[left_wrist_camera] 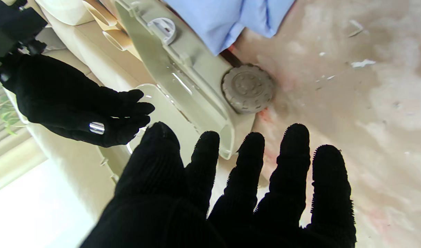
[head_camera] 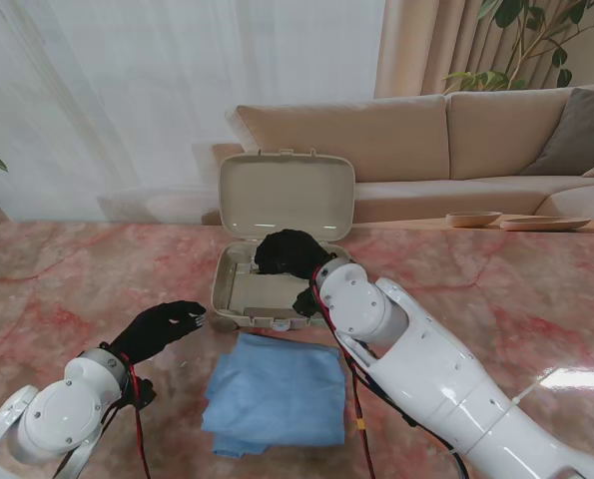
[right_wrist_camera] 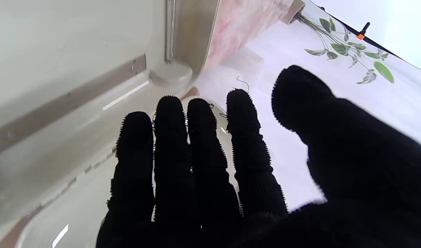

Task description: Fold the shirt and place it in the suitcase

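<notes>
Folded into a flat blue rectangle, the shirt (head_camera: 277,392) lies on the tabletop (head_camera: 67,279) at its near edge, just in front of the suitcase (head_camera: 239,289) and between the two arms; no robot hand is holding it. The left robot hand (head_camera: 162,329) is held beside the shirt's left side, fingers spread and empty. The right robot hand (head_camera: 292,254) is held over the open suitcase, fingers straight and side by side, gripping nothing.

For the packing step, both hands would best be slid under opposite edges of the fold so it is lifted flat and not unrolled, then lowered squarely into the tray.

Nothing is seen in the visible part of the suitcase tray; its lid (head_camera: 287,197) stands upright at the far side.
</notes>
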Tool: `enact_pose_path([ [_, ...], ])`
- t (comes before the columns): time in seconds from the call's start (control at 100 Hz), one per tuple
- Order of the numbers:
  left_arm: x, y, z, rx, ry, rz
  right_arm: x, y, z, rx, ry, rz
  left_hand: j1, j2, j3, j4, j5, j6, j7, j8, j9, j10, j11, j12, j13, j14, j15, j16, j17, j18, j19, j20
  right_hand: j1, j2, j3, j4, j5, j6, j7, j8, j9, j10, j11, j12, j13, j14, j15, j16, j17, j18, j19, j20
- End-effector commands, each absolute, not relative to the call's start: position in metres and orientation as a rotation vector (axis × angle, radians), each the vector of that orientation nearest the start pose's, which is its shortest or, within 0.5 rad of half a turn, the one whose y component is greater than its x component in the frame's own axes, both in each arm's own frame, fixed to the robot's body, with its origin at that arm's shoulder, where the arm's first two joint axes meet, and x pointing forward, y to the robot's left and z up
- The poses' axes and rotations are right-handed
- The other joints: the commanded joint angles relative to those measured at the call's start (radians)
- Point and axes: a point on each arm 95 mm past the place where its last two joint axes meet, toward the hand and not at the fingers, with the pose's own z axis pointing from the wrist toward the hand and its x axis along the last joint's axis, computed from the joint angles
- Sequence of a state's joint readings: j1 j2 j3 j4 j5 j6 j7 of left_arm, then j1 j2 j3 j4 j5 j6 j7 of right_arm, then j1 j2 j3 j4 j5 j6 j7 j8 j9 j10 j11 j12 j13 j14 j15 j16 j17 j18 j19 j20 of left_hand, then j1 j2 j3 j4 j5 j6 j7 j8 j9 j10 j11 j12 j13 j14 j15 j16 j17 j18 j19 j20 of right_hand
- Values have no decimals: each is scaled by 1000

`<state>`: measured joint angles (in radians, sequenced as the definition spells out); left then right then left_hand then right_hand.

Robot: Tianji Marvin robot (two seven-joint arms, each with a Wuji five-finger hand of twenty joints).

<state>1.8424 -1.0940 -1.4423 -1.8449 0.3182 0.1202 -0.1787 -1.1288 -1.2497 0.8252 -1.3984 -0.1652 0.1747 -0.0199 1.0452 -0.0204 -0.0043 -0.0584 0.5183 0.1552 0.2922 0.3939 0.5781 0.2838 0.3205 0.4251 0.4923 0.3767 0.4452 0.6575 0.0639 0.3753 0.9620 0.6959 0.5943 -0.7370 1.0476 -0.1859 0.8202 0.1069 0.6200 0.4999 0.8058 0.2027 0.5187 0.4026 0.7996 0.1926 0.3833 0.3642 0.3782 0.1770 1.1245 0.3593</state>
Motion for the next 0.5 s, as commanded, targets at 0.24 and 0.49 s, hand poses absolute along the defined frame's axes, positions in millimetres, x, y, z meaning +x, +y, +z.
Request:
enact_pose_path([
  [0.24,328,15,-305,-1957,1195,-1812,423,88,-291,-2049,-1531,-2162,-38,30,-33,14,24,-14,-3,7,3,-8,-23,-7,-29,18,-21,-7,-11,16,-13,-11,-48,22,-43,117,69,12,-113,126,37,27,-42,14,28,28,-1,14,536,-574,-47,323],
  [0.49,322,-6,-305,-1907,1276,-1879,383,65,-299,-2024,-1549,-2141,-38,29,-32,13,32,-11,-4,7,8,-8,-24,-6,-25,14,-20,-7,-9,15,-13,-11,-46,64,-124,116,65,20,-140,152,50,38,-66,29,26,38,-16,27,66,47,-95,147],
])
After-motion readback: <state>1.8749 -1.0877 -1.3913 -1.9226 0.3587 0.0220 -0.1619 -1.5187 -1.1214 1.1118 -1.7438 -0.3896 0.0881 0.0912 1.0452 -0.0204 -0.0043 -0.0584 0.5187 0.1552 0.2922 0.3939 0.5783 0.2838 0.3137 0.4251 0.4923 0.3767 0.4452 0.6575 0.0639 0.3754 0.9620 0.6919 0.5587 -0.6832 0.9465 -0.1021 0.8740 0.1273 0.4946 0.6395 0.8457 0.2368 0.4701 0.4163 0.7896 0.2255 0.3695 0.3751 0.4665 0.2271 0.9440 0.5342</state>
